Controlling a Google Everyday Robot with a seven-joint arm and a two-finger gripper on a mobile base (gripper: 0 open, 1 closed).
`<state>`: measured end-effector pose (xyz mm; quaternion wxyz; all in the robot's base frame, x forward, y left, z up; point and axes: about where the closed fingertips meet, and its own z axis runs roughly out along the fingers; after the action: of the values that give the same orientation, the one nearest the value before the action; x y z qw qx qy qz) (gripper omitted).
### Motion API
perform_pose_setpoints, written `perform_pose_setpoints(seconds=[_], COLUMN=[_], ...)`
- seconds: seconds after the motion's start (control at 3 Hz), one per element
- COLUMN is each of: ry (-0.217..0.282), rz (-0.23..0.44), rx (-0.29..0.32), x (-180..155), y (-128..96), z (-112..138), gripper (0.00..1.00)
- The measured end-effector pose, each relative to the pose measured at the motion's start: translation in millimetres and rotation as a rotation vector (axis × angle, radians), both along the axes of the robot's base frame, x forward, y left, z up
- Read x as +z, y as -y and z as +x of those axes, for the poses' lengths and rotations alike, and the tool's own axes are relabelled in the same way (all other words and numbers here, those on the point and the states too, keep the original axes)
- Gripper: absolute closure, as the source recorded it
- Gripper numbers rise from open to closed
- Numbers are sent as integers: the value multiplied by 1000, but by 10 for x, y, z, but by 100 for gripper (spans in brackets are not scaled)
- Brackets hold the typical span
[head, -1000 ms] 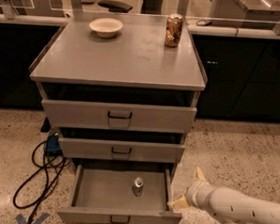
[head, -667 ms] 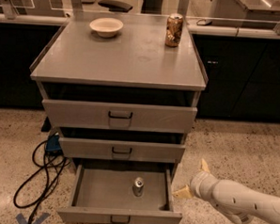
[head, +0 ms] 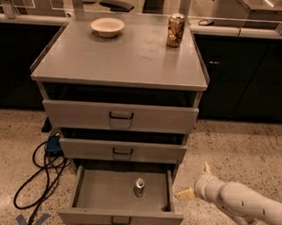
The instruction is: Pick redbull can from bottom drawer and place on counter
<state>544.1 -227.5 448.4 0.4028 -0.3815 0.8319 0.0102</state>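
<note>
The redbull can is a small slim silvery can standing upright on the floor of the open bottom drawer, right of centre. The counter is the broad grey cabinet top above. My gripper is at the end of the white arm at the lower right, outside the drawer's right wall and level with it. Its two tan fingers are spread apart and hold nothing. The gripper is to the right of the can, apart from it.
A white bowl and a brown-gold patterned can stand at the back of the counter. Two taller drawers above the bottom one are slightly open. Black cables lie on the speckled floor at the left. A pale ledge with glass panels runs behind.
The arm and gripper have moved slightly to the right, away from the drawer's front corner. The can and drawer have not moved.
</note>
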Motion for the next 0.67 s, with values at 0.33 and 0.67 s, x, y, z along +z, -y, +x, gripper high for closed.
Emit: perform_pose_setpoints(seconds=[0.33, 0.67], ry=[66, 82], rz=[156, 253], rx=[42, 0], x=[-100, -155], y=[21, 211], z=[73, 55], gripper=[0, 0])
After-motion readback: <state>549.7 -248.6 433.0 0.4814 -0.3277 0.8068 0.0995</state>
